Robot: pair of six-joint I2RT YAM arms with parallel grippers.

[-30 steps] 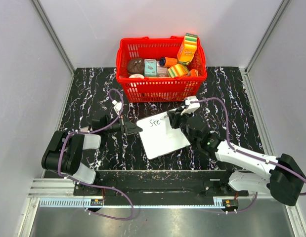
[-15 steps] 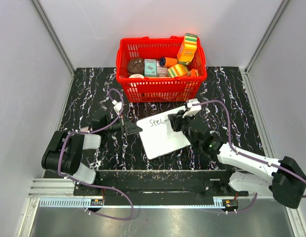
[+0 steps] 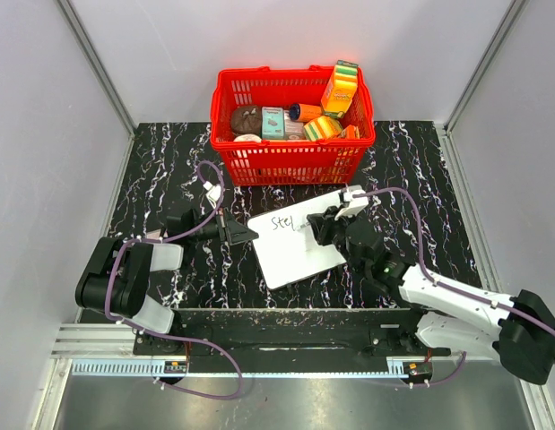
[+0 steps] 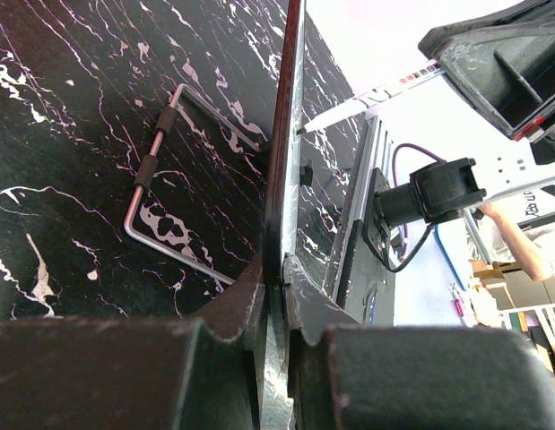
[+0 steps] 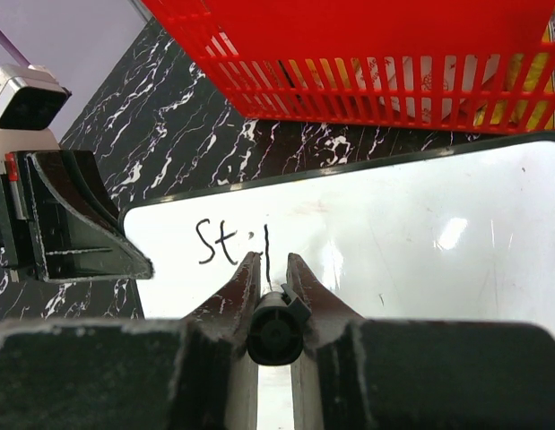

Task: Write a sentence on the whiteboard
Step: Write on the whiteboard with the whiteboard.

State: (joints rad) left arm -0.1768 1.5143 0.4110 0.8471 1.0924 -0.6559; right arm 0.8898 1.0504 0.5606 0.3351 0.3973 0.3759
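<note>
A robotics lab: plain grey walls (image 3: 35, 179) on metal posts (image 3: 96, 64) box in a black marbled worktop (image 3: 160, 170), with an aluminium mounting rail (image 3: 98, 343) along its front edge.

Red basket (image 3: 290, 163) (packed full) at marble table (image 3: 420, 170) rear.

Black jointed left arm (image 3: 116, 279) and right arm (image 3: 447, 292) wear white plastic shells; thin purple cables (image 3: 203, 167) run to the black wedge-fingered left claw (image 3: 248, 235) and right claw (image 3: 315, 224).
</note>
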